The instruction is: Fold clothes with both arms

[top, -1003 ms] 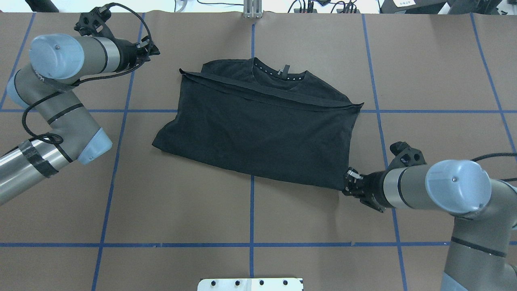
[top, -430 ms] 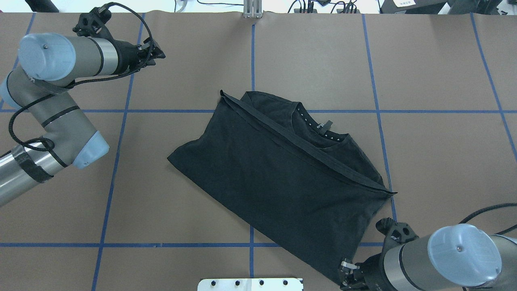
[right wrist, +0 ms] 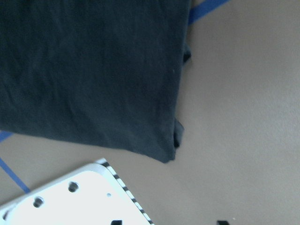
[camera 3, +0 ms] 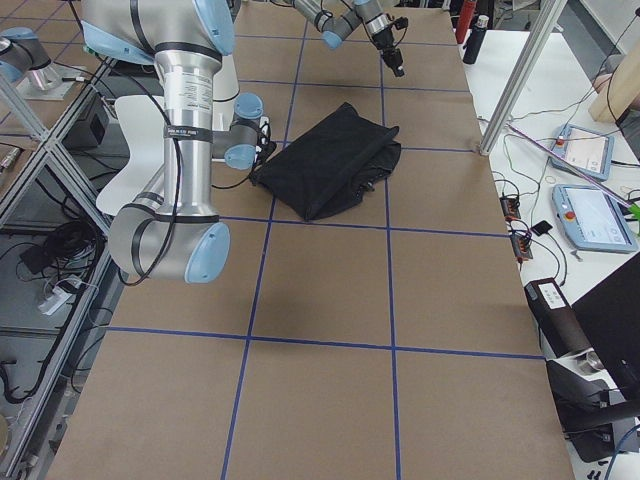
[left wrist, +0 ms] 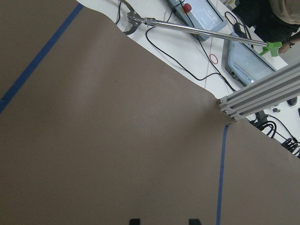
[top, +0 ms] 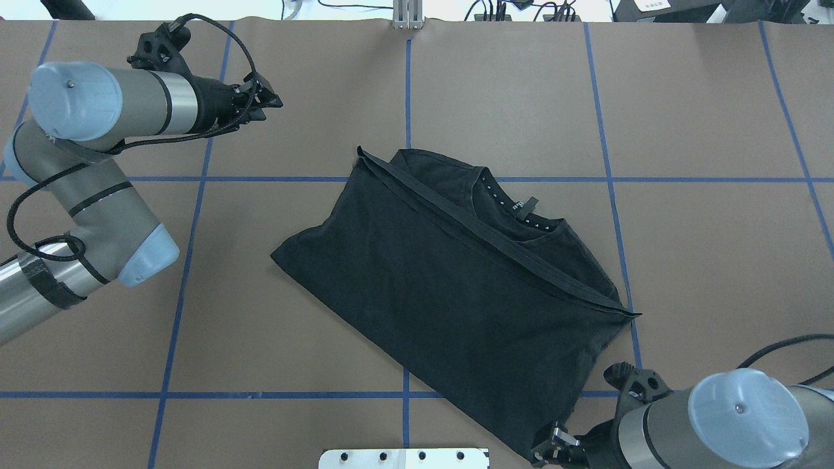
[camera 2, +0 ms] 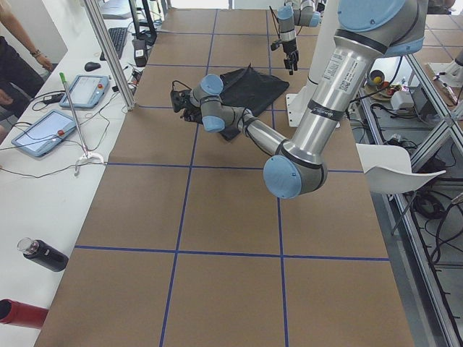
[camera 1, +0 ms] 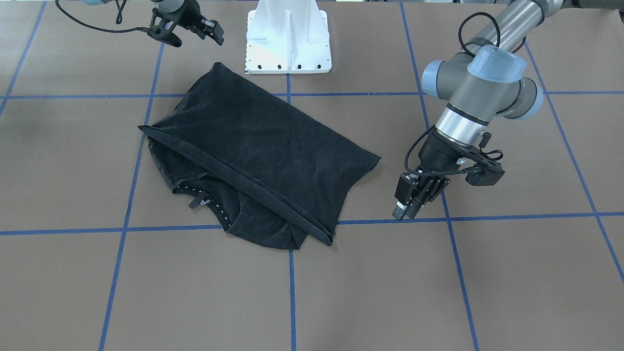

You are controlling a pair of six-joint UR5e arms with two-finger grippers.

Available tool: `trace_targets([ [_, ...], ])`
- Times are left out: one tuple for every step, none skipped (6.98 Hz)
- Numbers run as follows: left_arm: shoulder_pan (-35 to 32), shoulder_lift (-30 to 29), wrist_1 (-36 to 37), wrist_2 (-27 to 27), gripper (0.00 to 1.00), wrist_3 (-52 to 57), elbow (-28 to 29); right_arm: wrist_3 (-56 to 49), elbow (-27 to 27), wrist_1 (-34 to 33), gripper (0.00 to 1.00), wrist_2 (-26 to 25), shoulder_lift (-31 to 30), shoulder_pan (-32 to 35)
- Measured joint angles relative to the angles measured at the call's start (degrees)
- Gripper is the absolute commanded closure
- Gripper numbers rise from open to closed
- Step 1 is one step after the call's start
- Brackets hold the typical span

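The clothes are one black T-shirt folded across and lying slanted on the brown table, collar toward the far right; its print is hidden. In the front-facing view the T-shirt spreads below the base. My right gripper hovers open just off the near corner; in its wrist view the T-shirt ends short of the right gripper, with nothing between the tips. My left gripper hangs open over bare table at the far left, well away from the cloth, as the left gripper also shows.
The white pedestal base sits right beside the shirt's near corner. Blue tape lines grid the table. An aluminium post stands at the far edge. Tablets, cables and bottles lie on the side bench, where a person stands.
The right gripper dragged the shirt's near corner toward the robot, turning the shirt aslant, and has now let it go. The left gripper moved slightly right.
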Motion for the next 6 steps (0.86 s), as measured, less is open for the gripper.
trace_targets([
  [1.40, 1.34, 0.11, 0.07, 0.44, -0.63, -1.29, -0.18, -0.20, -0.02, 0.00, 0.38, 0.67, 4.81],
  [3.42, 4.15, 0.25, 0.61, 0.38, -0.97, -3.65, -0.51, -1.23, -0.11, 0.00, 0.56, 2.58, 10.42],
  [5.43, 6.81, 0.33, 1.50, 0.36, -2.09, -5.86, -1.17, -3.18, -0.20, 0.00, 0.62, 5.50, 16.16],
  [7.59, 8.58, 0.71, 2.96, 0.36, -3.73, -7.23, -2.92, -5.77, -0.24, 0.00, 0.56, 8.40, 21.10],
  [10.26, 9.74, 2.15, 5.25, 0.35, -4.59, -8.21, -5.64, -8.17, -0.26, 0.00, 0.29, 10.50, 24.85],
  [13.34, 10.35, 5.42, 7.86, 0.35, -4.97, -9.66, -8.55, -9.81, -0.26, 0.00, -0.05, 11.46, 27.50],
])
